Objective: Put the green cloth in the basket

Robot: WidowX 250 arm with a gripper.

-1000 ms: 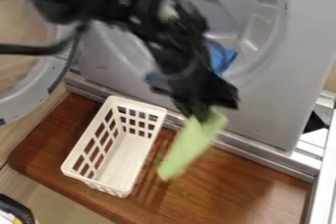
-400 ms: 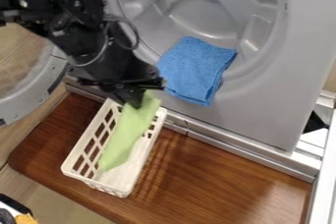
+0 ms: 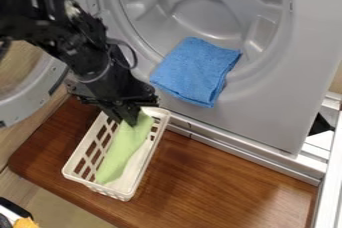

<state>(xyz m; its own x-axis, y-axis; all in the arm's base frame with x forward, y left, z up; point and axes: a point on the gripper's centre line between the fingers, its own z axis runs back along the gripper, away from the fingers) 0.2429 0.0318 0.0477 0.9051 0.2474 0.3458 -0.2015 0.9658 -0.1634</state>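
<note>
The black gripper (image 3: 128, 120) hangs at the upper end of the white basket, its tips down at the rim level and shut on the top of the green cloth. From there the green cloth (image 3: 120, 151) hangs lengthwise inside the basket, its lower end near the basket's front left part. The white lattice-sided basket (image 3: 138, 168) stands upright on the brown wooden board. Part of the basket's far left corner is hidden behind the gripper.
A blue cloth (image 3: 198, 72) lies over the lip of the grey machine's round opening, right of the arm. The machine's open door (image 3: 41, 91) is at the left. The wooden board (image 3: 220, 182) extends right of the basket, below a metal ledge (image 3: 247, 155).
The gripper has moved left from beside the basket to over it, then lower, carrying the green cloth into the basket. The blue cloth, earlier mostly behind the arm, has come into view.
</note>
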